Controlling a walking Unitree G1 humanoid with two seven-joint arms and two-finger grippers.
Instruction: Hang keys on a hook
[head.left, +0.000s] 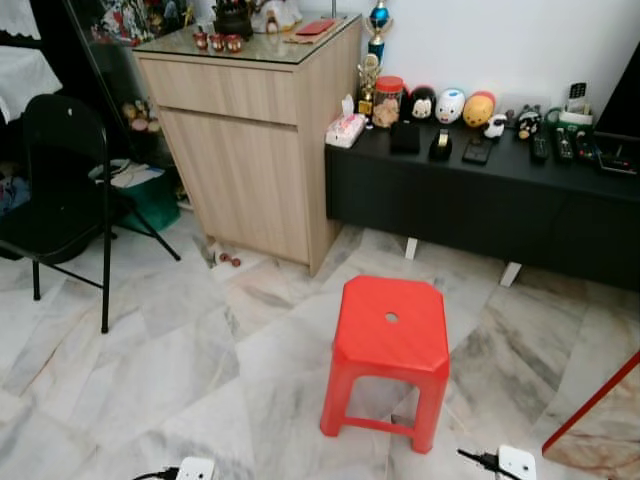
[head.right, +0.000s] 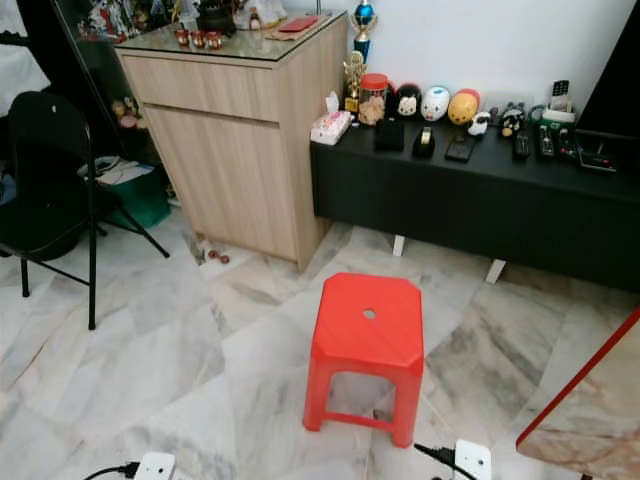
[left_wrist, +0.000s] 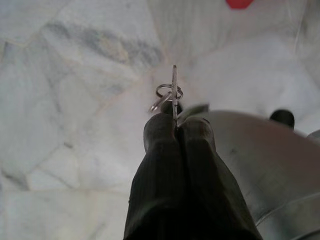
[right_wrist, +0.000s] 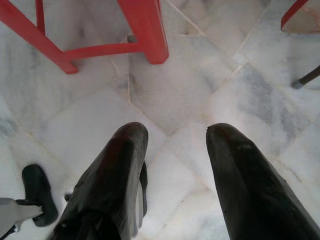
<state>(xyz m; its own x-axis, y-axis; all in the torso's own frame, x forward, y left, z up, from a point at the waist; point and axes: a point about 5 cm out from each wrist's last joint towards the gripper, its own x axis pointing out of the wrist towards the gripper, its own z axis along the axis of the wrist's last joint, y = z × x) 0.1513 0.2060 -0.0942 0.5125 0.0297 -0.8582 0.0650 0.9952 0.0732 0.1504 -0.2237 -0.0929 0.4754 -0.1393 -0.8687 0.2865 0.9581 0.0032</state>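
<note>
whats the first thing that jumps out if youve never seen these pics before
The bright red plastic stool stands alone on the pale marble floor, in front of a low black cabinet lined with small toy figures. In the left wrist view, the left gripper pinches keys on a ring above the floor.

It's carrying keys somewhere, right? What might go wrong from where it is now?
The left gripper pinches the keys only by a thin edge at its fingertips, so they might slip out and land on the marble floor. The red stool stands in the open floor ahead, and it may be bumped if the robot walks on. No hook can be made out here, so it may need to search while holding on.
</note>
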